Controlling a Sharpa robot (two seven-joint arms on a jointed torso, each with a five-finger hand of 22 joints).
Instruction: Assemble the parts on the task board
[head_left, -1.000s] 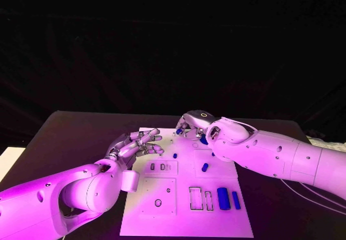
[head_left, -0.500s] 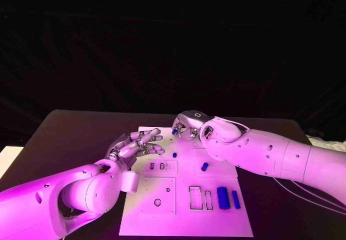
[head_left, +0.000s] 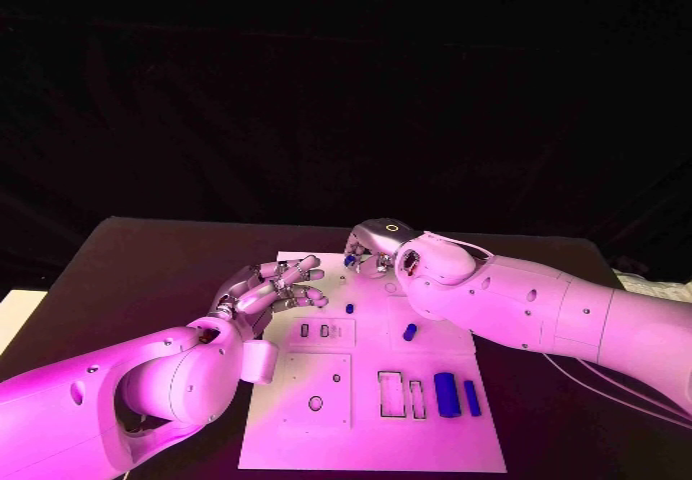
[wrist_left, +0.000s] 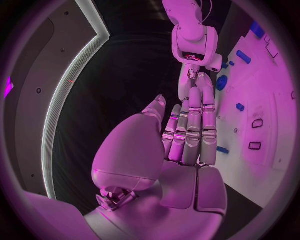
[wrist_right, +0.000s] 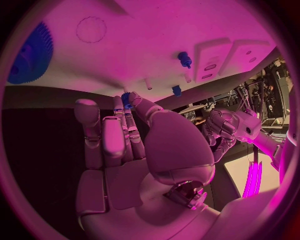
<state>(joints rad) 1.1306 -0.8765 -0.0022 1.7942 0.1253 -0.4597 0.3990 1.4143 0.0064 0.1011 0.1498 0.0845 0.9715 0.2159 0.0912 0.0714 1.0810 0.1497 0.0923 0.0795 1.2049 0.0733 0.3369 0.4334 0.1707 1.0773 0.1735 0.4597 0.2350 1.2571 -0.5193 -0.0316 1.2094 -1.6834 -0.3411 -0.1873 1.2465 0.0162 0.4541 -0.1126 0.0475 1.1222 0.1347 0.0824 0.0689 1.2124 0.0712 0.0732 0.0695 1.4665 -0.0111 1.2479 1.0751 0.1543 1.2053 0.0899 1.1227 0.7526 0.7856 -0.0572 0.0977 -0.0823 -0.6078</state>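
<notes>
Two silver hands work at the far end of the white task board on the black table. The right hand pinches a small blue part between thumb and fingertip above the board's far edge; this looks like the carrying step, and the next move calls for lowering it squarely onto its peg. The left hand hovers beside the board's left edge, fingers spread, holding nothing.

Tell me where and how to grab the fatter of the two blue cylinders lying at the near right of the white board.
Grip the thick blue cylinder across its middle, coming straight down from above. It lies flat on the white task board, long axis running away from the robot, with a slot on one side and the thinner blue cylinder close beside it.
</notes>
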